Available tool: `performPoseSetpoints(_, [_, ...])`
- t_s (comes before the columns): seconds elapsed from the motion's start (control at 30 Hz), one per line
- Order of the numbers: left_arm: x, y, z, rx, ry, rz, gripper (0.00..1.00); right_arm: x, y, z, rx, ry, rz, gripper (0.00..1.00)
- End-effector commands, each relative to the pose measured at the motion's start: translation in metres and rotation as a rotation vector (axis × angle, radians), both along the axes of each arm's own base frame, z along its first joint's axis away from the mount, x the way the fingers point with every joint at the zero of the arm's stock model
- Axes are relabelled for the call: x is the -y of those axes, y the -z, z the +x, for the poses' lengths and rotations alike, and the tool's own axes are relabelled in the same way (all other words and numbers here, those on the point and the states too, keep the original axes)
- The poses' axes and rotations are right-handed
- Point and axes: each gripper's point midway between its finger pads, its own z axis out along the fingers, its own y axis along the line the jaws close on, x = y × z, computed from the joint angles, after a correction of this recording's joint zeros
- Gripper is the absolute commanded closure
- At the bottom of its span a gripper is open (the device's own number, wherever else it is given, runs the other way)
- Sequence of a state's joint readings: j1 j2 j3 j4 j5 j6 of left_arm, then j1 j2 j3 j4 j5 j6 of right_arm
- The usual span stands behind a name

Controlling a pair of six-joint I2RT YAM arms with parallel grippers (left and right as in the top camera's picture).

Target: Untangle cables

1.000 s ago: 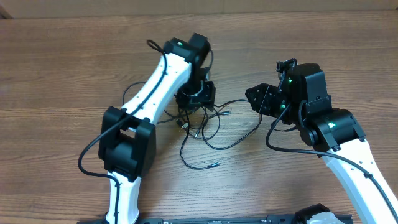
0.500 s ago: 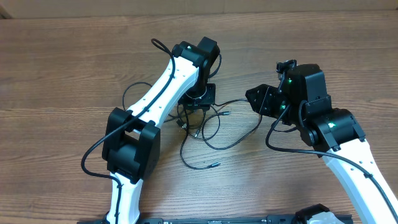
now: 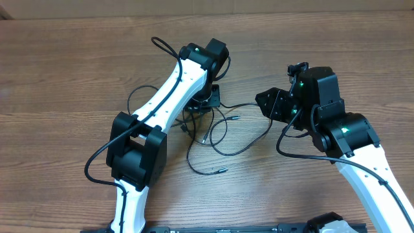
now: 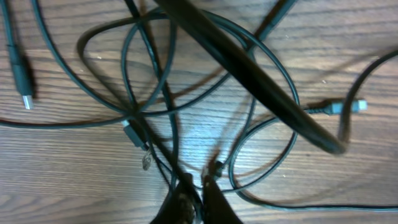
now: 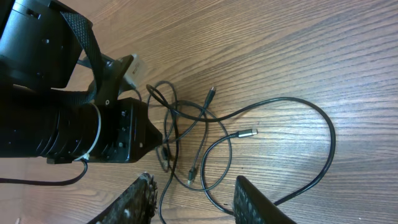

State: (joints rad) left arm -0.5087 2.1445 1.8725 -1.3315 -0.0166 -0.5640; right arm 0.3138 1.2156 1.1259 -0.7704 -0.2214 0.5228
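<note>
Black thin cables (image 4: 129,113) lie tangled on the wooden table (image 3: 65,65). Our white left arm (image 3: 171,90) bends down over them, left gripper (image 4: 198,191) pinched onto a strand; our right gripper (image 5: 196,199) hovers nearby, parted, empty.

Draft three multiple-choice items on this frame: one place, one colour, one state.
1. Where do the cables lie?
A. In the middle of the table
B. Hanging off the table's edge
C. In a bin

2. What colour are the cables?
A. White
B. Black
C. Red

3. The left fingers are:
A. Spread wide
B. Out of every view
C. Shut on a cable

Key:
1 A, the overhead view shows the bunch loose on the wood, mid-table.
2 B, every strand is black, and only the plug tips are silvery.
3 C, the left wrist view shows them pressed together with a strand running in between.
</note>
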Motion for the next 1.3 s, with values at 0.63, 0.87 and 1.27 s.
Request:
performPoseSetpoints(0.63, [-0.074, -0.305, 0.054, 0.882, -0.061, 0.072, 0.96, 0.001, -0.008, 0.003, 0.024, -0.001, 0.002, 0.61])
performPoseSetpoints(0.87, [-0.114, -0.407, 0.030, 1.160, -0.162, -0.016, 0.96, 0.001, -0.008, 0.003, 0.024, -0.001, 0.002, 0.61])
performPoseSetpoints(1.27, [-0.096, -0.497, 0.001, 1.429, 0.038, -0.307, 0.96, 0.001, -0.008, 0.003, 0.024, -0.001, 0.002, 0.61])
